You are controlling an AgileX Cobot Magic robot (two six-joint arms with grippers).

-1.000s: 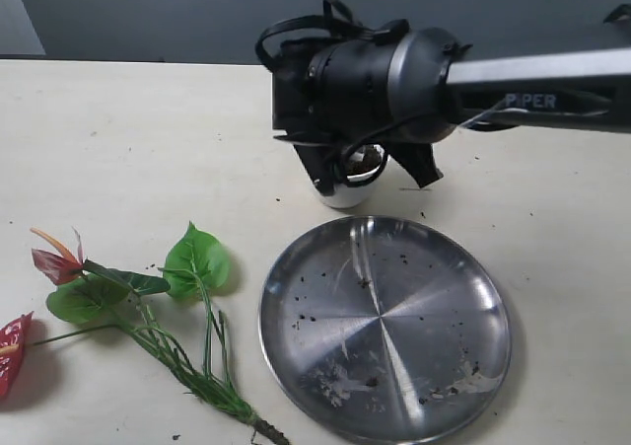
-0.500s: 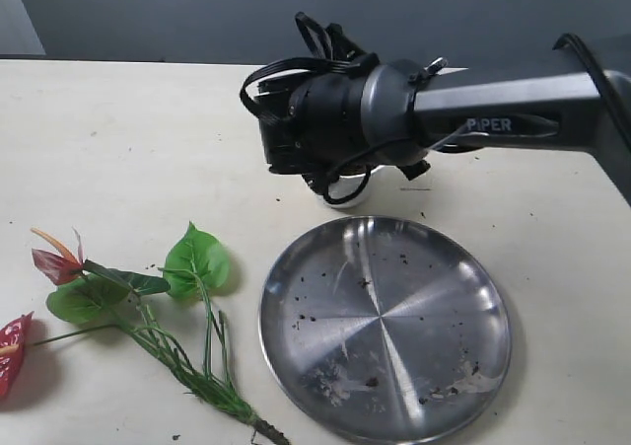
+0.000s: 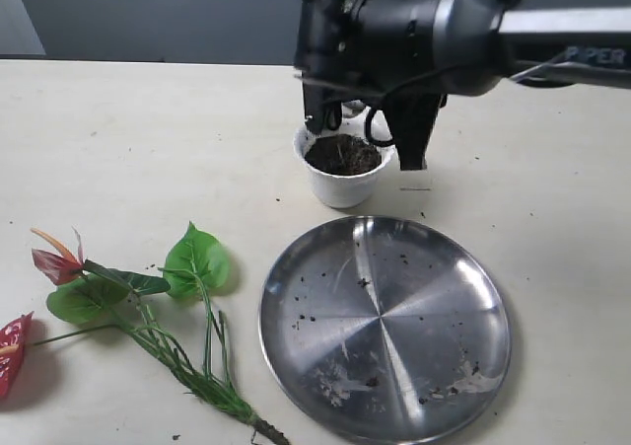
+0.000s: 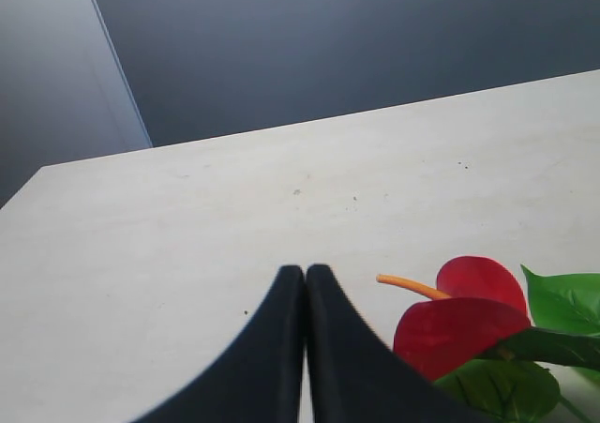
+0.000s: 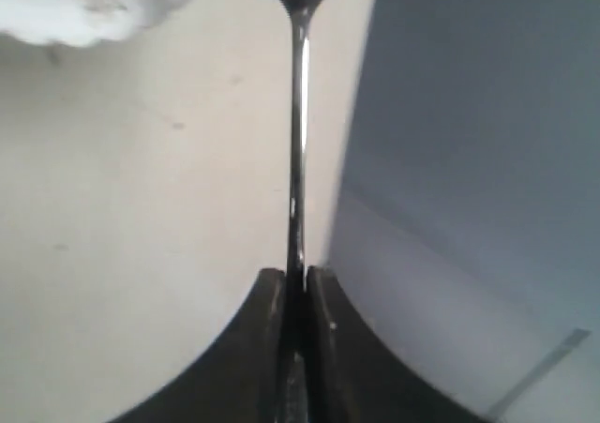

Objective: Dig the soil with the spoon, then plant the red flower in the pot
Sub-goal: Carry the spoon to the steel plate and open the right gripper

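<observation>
The right gripper [image 5: 295, 287] has its black fingers [image 5: 265, 348] clamped on the thin handle of the silver teaspoon [image 5: 298, 132], which runs straight out from between them to its bowl at the far end. In the exterior view the right arm hangs over the white pot [image 3: 341, 174]; the fingers there are hidden behind the arm's body, so the spoon cannot be made out. The pot stands upright on the desk [image 3: 128, 149], filled with dark soil [image 3: 342, 155] up to its rim. Just in front of the pot lies a round steel plate [image 3: 385, 327], flecked with soil crumbs.

The left gripper [image 4: 305, 282] has its fingers [image 4: 272, 348] pressed together, holding nothing. Just beside them lies the red flower [image 4: 464, 320], one red bloom and green leaves close to the fingertips. In the exterior view the flower [image 3: 138, 312] lies flat on the desk, well apart from the pot.
</observation>
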